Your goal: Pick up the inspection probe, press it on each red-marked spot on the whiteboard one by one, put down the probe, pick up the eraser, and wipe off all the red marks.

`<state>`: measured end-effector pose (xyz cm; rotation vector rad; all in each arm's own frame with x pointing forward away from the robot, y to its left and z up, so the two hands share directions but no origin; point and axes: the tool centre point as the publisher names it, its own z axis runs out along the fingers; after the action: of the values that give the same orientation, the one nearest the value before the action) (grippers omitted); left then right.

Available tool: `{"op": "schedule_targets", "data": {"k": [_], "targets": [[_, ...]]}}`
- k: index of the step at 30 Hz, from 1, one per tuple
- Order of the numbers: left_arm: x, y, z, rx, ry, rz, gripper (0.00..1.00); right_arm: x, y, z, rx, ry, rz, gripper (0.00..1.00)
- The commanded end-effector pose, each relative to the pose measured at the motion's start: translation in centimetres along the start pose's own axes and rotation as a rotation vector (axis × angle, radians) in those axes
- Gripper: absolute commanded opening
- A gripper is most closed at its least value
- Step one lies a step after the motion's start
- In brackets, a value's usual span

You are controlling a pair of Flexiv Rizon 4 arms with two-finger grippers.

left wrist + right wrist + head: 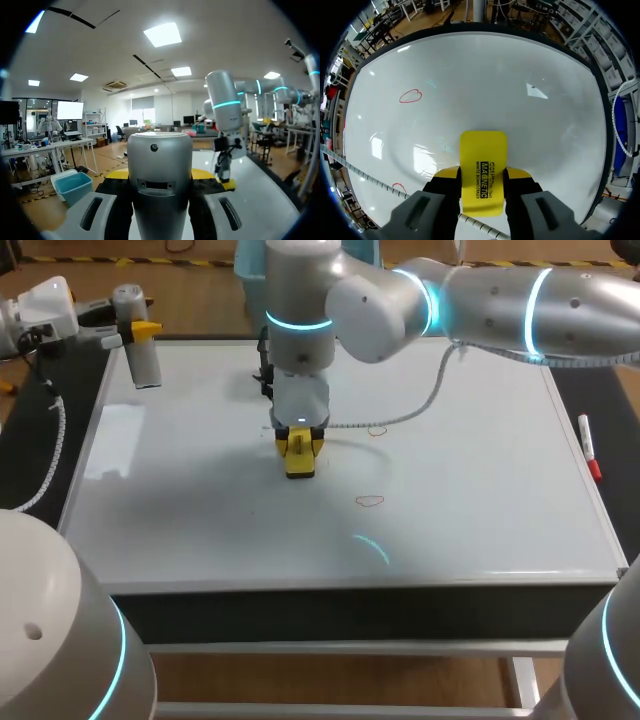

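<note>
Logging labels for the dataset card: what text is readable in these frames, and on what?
"MAGNETIC": black label on the eraser, right wrist view.
"WHITE BOARD ERASER": same label, the line below.
Small line above those two: too small to read.
On the marker: any print is too small to tell.
On the probe: no print seen.
The red marks are drawn loops, not text.
</note>
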<state>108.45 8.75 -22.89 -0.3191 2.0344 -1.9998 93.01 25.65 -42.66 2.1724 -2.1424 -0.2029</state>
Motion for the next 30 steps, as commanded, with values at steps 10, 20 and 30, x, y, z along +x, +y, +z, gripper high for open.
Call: {"op": "schedule_targets", "data": {"k": [10,20,30], "targets": [[-0.1,-0.1,0.0,0.0,0.004,-0.001,0.0,2.8,-0.5,0.6,0.0,0.0,0.046,0.0],[-0.1,-0.1,0.0,0.0,0.004,-0.001,0.0,5.5,-0.9,0.3,0.003,-0.015,0.106,0.0],[-0.1,-0.1,0.0,0.0,0.004,-0.001,0.0,7.1,-0.9,-2.6,0.008,-0.045,0.147,0.0]]}}
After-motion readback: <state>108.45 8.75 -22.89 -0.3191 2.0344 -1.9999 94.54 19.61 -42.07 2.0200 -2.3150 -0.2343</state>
